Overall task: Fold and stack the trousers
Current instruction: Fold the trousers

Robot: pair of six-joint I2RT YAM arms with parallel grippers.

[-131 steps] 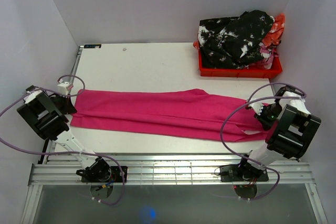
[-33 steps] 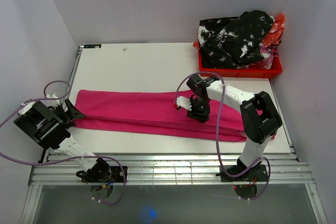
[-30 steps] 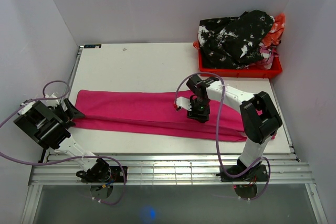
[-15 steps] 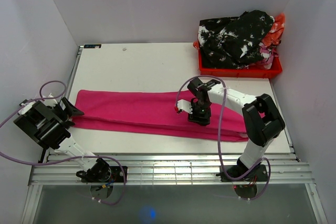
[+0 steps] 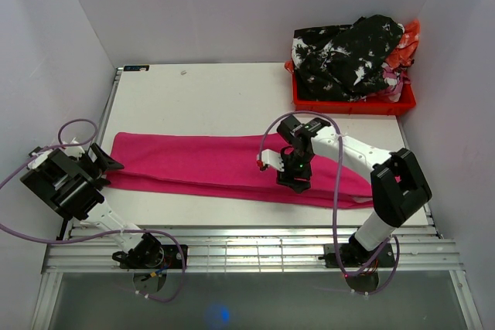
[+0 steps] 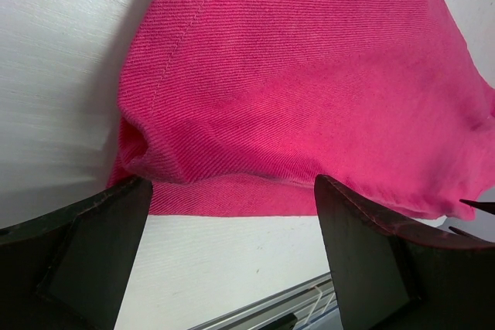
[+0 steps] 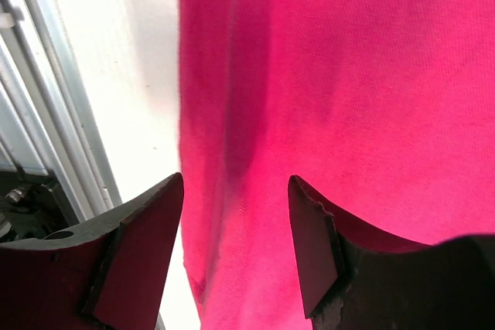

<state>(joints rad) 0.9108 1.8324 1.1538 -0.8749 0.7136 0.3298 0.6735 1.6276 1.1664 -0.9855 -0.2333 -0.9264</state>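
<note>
A white counter seen from above, with two robot arms mounted at its near edge. The magenta-pink trousers lie flat across the counter in a long, narrow band running left to right. They look already folded lengthwise, one leg over the other.

The left claw sits at the left end of the band. Its jaws are spread wide and hold nothing. In its wrist view the rounded end of the cloth, with a line of stitching, lies between and just beyond the two dark fingers. This placement suggests it is lined up to take that end.

The right arm reaches inward so that the right claw hangs over the middle of the band, near its front edge. Its jaws are apart and empty, with flat pink cloth showing between the fingers. It may be positioned there to pin or mark the fold line, though whether it touches the cloth cannot be told.

In the far right corner stands a red plastic crate, heaped with a black floral garment and other clothes. It is well apart from the trousers.

The crosswise fold and the stacking appear not yet done.
</note>
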